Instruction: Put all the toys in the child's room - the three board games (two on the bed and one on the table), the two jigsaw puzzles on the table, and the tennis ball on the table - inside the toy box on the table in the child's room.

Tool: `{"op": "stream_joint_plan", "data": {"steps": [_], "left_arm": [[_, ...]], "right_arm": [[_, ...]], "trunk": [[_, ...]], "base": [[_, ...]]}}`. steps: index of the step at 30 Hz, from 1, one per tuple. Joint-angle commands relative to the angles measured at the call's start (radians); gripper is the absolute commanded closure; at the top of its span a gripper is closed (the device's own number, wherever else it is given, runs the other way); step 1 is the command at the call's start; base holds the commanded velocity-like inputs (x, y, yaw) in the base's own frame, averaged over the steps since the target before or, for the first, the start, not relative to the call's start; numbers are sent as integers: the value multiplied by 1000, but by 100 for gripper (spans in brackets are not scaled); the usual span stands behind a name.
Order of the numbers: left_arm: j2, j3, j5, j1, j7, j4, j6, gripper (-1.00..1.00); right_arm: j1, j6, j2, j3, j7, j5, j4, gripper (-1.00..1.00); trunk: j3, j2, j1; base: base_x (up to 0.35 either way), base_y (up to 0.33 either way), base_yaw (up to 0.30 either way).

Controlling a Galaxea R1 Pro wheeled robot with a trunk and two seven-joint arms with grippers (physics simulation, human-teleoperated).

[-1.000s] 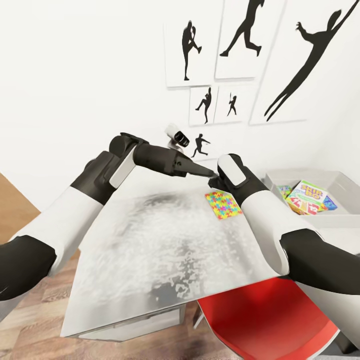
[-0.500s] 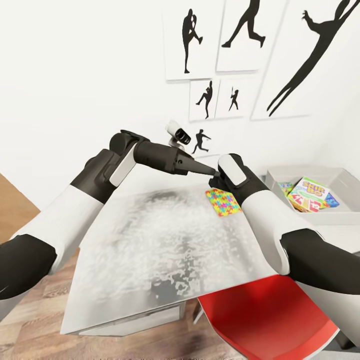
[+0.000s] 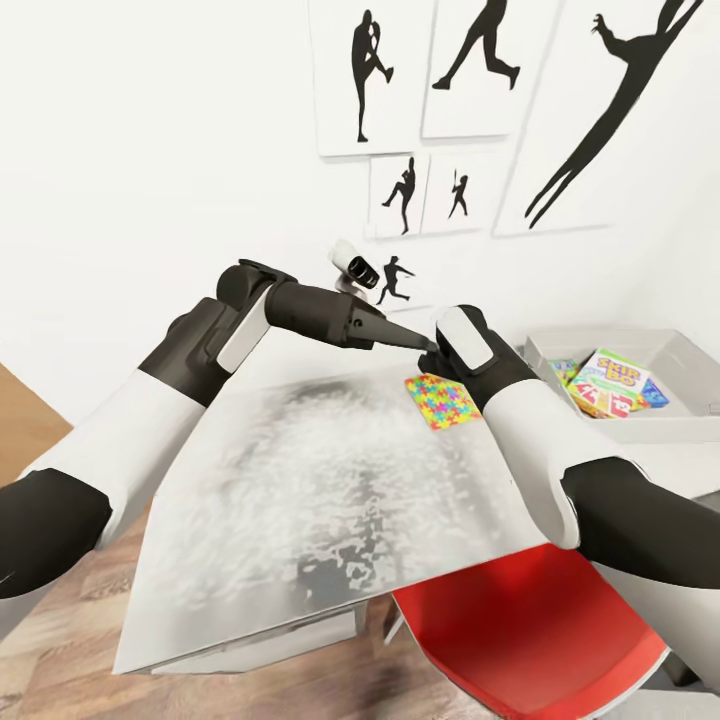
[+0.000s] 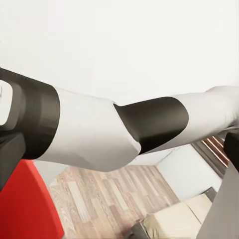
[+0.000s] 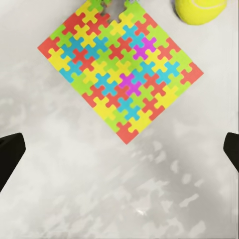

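A small jigsaw puzzle (image 3: 441, 400) (image 5: 119, 74) lies flat on the grey table (image 3: 330, 480). In the right wrist view the tennis ball (image 5: 199, 9) rests just off one corner of it. My right gripper (image 5: 119, 154) hovers open above the tabletop just short of the puzzle, with nothing between its fingers (image 5: 10, 154). The right wrist (image 3: 465, 345) hides that gripper in the head view. My left gripper (image 3: 420, 343) reaches across to the right wrist, open and empty. The toy box (image 3: 650, 428) stands at the table's right end. A SKIP-BO board game (image 3: 610, 375) lies on top of other colourful flat things in it.
A red chair (image 3: 530, 640) sits under the table's near edge on the right. A small white and black device (image 3: 355, 268) is mounted on my left wrist. Black silhouette pictures (image 3: 480, 70) hang above. A wood-plank floor (image 3: 60, 630) lies to the left.
The whole picture has slid a little to the left, so the camera has turned. Both arms hold the same pose, and the puzzle and toy box stay put on the table.
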Motion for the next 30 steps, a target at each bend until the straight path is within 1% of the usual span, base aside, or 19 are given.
{"op": "stream_joint_plan", "data": {"steps": [1, 5, 8, 12, 17, 30], "left_arm": [[1, -2, 2, -1, -4, 0, 11, -100], [2, -2, 2, -1, -4, 0, 11, -100], [2, -2, 2, -1, -4, 0, 11, -100], [3, -2, 2, -1, -4, 0, 11, -100], [3, -2, 2, -1, -3, 0, 11, -100], [3, -2, 1, -1, -3, 1, 11, -100]], "right_arm": [[-1, 4, -1, 5, -7, -8, 0, -100], [-1, 4, -1, 5, -7, -8, -1, -100], [-1, 4, -1, 4, -7, -8, -2, -100], [-1, 3, 0, 4, -7, -8, -3, -100], [-1, 3, 0, 5, -7, -8, -3, -100], [-1, 4, 0, 5, -7, -8, -2, -100]], "trunk": [[-2, -2, 0], [-5, -2, 0], [-6, -2, 0], [-6, -2, 0], [-6, -2, 0], [-6, -2, 0]], "base": [[0, 67, -220], [0, 73, -205], [0, 24, -73], [0, 8, -17], [0, 110, -3], [0, 9, 0]]}}
